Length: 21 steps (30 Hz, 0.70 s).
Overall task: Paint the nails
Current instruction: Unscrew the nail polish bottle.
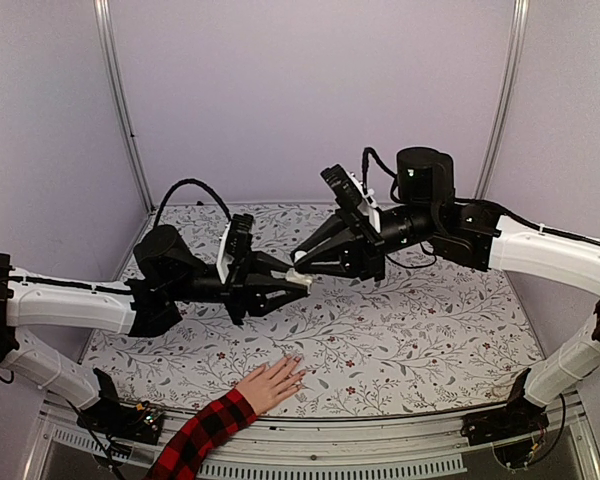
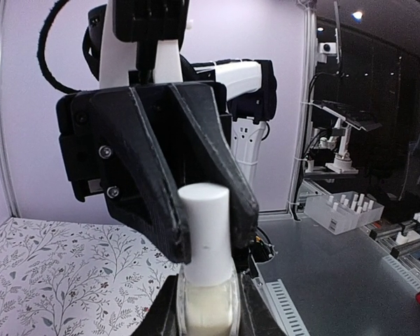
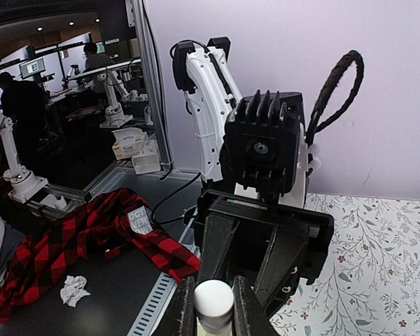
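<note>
A small clear bottle (image 1: 300,279) of pale liquid with a white cap (image 2: 204,224) hangs in mid-air above the middle of the table. My left gripper (image 1: 292,285) is shut on the glass body (image 2: 208,308). My right gripper (image 1: 303,268) is shut on the cap (image 3: 213,302), meeting the left one tip to tip. A light-skinned hand (image 1: 272,383) in a red-and-black plaid sleeve (image 1: 202,435) lies flat at the table's near edge, below both grippers. The nails (image 1: 298,361) show as tiny pale tips on its spread fingers.
A floral cloth (image 1: 410,330) covers the table, with lilac walls and metal posts (image 1: 120,100) behind. A slotted rail (image 1: 330,468) runs along the near edge. Off the table lie a white rack of bottles (image 2: 343,210) and a crumpled tissue (image 3: 73,288).
</note>
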Tool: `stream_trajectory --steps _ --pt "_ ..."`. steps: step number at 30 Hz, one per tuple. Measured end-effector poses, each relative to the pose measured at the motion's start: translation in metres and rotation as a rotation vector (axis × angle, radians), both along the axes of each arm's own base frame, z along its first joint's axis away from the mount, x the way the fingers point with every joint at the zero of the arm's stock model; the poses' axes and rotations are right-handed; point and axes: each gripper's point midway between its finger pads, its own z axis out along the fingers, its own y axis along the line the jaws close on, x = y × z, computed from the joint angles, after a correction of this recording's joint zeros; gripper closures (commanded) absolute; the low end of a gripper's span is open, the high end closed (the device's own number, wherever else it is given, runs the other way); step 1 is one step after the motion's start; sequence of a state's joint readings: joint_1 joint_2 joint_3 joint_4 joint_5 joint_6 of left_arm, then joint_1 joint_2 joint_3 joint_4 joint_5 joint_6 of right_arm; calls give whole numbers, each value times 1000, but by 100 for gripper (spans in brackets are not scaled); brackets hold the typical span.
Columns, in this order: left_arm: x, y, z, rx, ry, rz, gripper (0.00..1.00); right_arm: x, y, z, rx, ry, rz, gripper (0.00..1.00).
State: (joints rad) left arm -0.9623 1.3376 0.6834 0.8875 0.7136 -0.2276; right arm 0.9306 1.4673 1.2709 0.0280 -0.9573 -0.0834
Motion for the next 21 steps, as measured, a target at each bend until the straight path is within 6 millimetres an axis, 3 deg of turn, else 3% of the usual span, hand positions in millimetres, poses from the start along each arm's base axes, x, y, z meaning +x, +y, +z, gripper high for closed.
stream_trajectory --steps 6,10,12,21 --pt "3 -1 0 -2 -15 24 100 4 1 -2 -11 10 -24 52" --pt "11 -1 0 -7 -30 78 100 16 0 -1 -17 4 -101 33" --pt "20 -2 0 -5 -28 132 100 23 -1 2 -14 -3 -151 29" --pt "74 5 -16 59 50 445 100 68 -3 0 -41 31 -417 28"
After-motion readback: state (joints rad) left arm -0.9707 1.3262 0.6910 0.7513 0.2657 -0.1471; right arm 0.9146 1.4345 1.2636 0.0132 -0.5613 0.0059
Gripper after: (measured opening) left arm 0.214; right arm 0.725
